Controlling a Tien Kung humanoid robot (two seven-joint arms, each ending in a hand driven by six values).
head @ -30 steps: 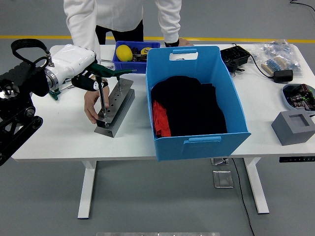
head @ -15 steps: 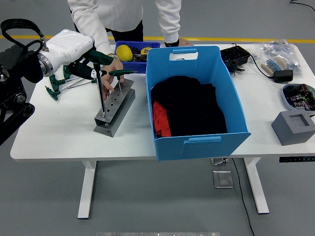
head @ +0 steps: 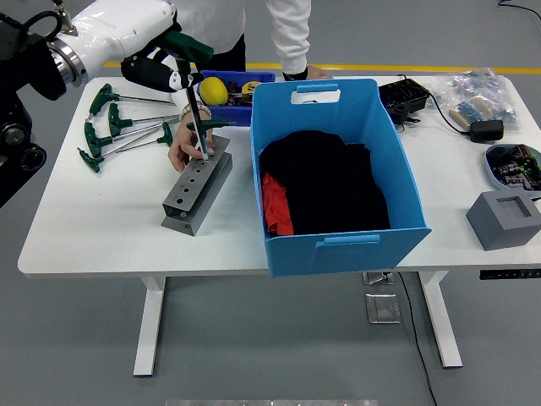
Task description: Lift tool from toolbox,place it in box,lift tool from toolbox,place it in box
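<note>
A long, stiff tool [head: 193, 93] is gripped by its green handle in the left hand [head: 161, 63]. It is likely light and hard, and best held by that fat handle.

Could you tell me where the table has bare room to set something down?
The widest free patch is the near left corner of the white table, in front of the grey tool rack. Another lies between the blue box and the grey block. The far edge is crowded: green T-handle tools, the small blue bin, cables and a person's hand.
</note>
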